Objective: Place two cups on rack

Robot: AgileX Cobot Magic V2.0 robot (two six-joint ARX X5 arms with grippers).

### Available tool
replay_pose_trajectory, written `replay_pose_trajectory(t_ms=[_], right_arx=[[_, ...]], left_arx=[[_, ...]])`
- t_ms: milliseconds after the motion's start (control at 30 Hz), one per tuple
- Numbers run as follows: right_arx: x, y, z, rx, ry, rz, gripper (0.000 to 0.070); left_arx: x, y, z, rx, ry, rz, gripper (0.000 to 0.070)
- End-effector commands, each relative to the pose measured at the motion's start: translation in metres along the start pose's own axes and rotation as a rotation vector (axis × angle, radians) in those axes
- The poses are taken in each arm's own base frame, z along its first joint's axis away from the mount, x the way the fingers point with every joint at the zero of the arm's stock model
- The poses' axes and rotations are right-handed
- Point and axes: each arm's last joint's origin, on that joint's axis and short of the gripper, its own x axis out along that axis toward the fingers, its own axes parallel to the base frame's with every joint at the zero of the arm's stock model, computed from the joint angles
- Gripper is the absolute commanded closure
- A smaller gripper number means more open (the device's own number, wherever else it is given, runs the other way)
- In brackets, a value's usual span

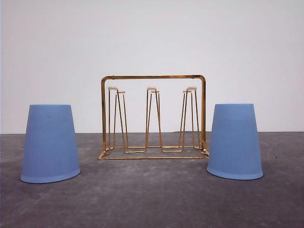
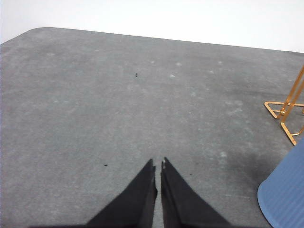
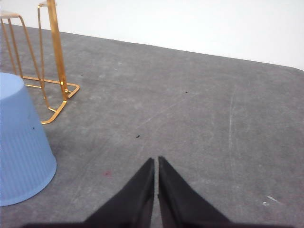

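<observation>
Grey bench (image 1: 152, 199) lies nearest us in the front view, and on it two light-blue ribbed cups stand mouth down: the left cup (image 1: 50, 144) and the right cup (image 1: 234, 141), one on each side of the gold wire rack (image 1: 153, 117). Both are close beside the rack's base, neither yet on a prong, so we judge the task not begun.

From the left wrist view, we see the left tool (image 2: 157, 166) with its dark fingers clenched together, grasping nothing, above bare bench. The left cup's rim (image 2: 285, 194) and a rack corner (image 2: 285, 114) sit off to one side.

From the right wrist view, the right tool (image 3: 156, 162) is likewise clenched and empty, the right cup (image 3: 21, 152) beside it, in front of the rack's end frame (image 3: 54, 52).

To do this well, we should open a tool wide before approaching, grip the cup low on its taper where ribbing helps, lift clear above the white tips, then lower it straight over a prong pair.
</observation>
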Motion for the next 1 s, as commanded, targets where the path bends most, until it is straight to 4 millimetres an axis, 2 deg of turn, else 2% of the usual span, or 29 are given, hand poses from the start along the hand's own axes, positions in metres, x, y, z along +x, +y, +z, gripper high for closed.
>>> replay_pose_trajectory(t_ms=[0,300,500,633,767,867,967], right_arx=[[0.000,0.000,0.000,0.007,-0.008,-0.002,0.0689],[0.000,0.000,0.000,0.040,-0.011,0.005,0.0690],[-0.002,0.000,0.007,0.218,-0.034,-0.003,0.0695],[-0.008,-0.001,0.029,0.339,-0.078,0.016,0.0695],[-0.014,-0.001,0.064,0.380,-0.088,0.049,0.0696],[-0.014,-0.002,0.094,0.366,-0.068,0.077,0.0696],[-0.007,-0.003,0.123,0.312,-0.004,0.111,0.0696]], left_arx=[[0.002,0.000,-0.005,-0.006,0.019,0.002,0.0700],[0.002,0.000,-0.003,-0.071,-0.002,-0.004,0.0700],[-0.005,-0.001,0.015,-0.123,-0.045,-0.005,0.0698],[-0.016,-0.003,0.047,-0.179,-0.068,-0.009,0.0697],[-0.023,-0.007,0.093,-0.181,-0.071,-0.011,0.0697],[-0.019,-0.011,0.131,-0.174,-0.022,-0.035,0.0698],[-0.008,-0.016,0.164,-0.132,0.080,-0.117,0.0698]])
